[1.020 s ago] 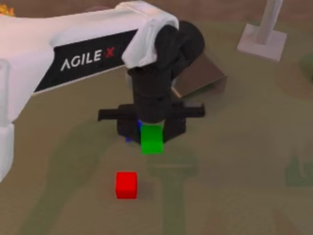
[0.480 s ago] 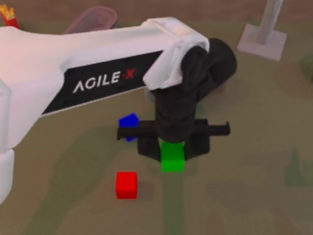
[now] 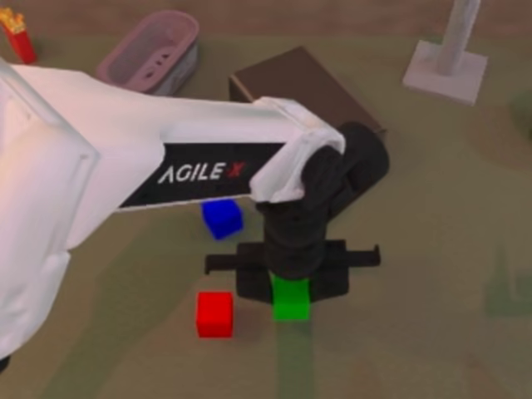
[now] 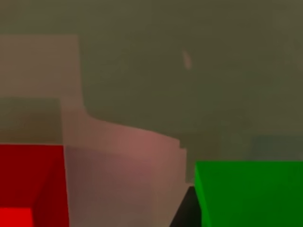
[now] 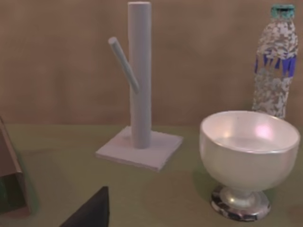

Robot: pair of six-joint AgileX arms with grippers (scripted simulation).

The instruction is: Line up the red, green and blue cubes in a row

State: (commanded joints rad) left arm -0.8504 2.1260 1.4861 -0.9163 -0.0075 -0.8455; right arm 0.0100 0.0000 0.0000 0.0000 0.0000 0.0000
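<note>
My left gripper [image 3: 291,289] is shut on the green cube [image 3: 292,300], holding it low over the table just right of the red cube [image 3: 214,314]. A small gap separates the two, and they sit at about the same depth. The blue cube [image 3: 222,219] lies behind them, partly under my left forearm. In the left wrist view the green cube [image 4: 251,194] fills the near corner against a dark finger [image 4: 187,212], with the red cube [image 4: 28,184] off to the side. Of my right gripper [image 5: 92,213] only a dark corner shows; that arm is parked outside the top view.
A brown box [image 3: 307,83] and a pink tub [image 3: 154,51] stand behind the cubes. A fries carton [image 3: 17,33] is at the back left and a white stand [image 3: 449,62] at the back right. Near the right wrist are a goblet bowl [image 5: 248,146] and a bottle [image 5: 275,61].
My left gripper carried the green cube forward and to the right, away from the blue cube, and lowered it beside the red cube. The blue cube is now uncovered.
</note>
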